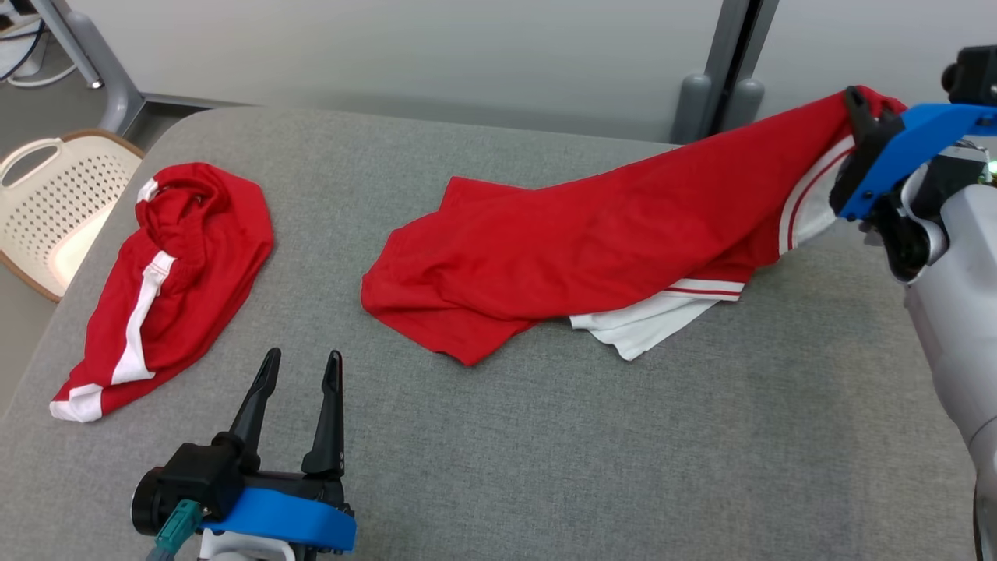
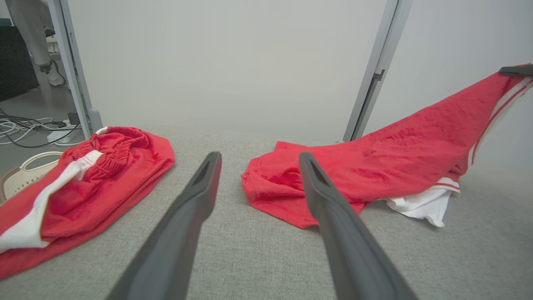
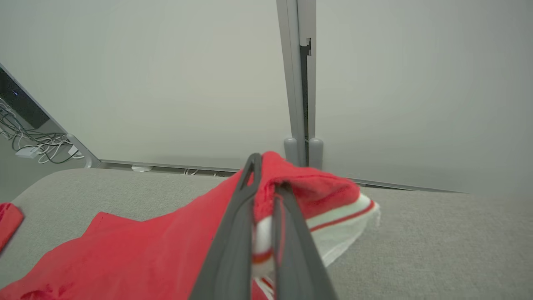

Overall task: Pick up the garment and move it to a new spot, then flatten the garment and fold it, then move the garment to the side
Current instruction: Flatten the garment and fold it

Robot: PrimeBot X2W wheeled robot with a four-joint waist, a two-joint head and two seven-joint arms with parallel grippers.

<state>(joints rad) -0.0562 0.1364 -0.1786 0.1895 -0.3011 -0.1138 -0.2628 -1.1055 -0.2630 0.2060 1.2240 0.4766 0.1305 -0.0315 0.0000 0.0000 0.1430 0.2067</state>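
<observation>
The garment (image 1: pixel 592 241) is a red shirt with white striped trim, stretched from mid-table up to the far right. My right gripper (image 1: pixel 861 109) is shut on its raised corner, lifting that end off the grey table; in the right wrist view the fingers (image 3: pixel 241 216) pinch red and white cloth (image 3: pixel 325 200). The garment's lower end (image 2: pixel 366 171) still rests on the table. My left gripper (image 1: pixel 300 366) stands open near the front left, holding nothing, its fingers (image 2: pixel 195 196) pointing at the gap between the two red cloths.
A second red garment with a white side stripe (image 1: pixel 167 280) lies crumpled at the table's left. A cream perforated basket (image 1: pixel 54 202) sits on the floor beyond the left edge. A grey post (image 1: pixel 728 70) stands behind the table. Cables (image 2: pixel 29 129) lie on the floor.
</observation>
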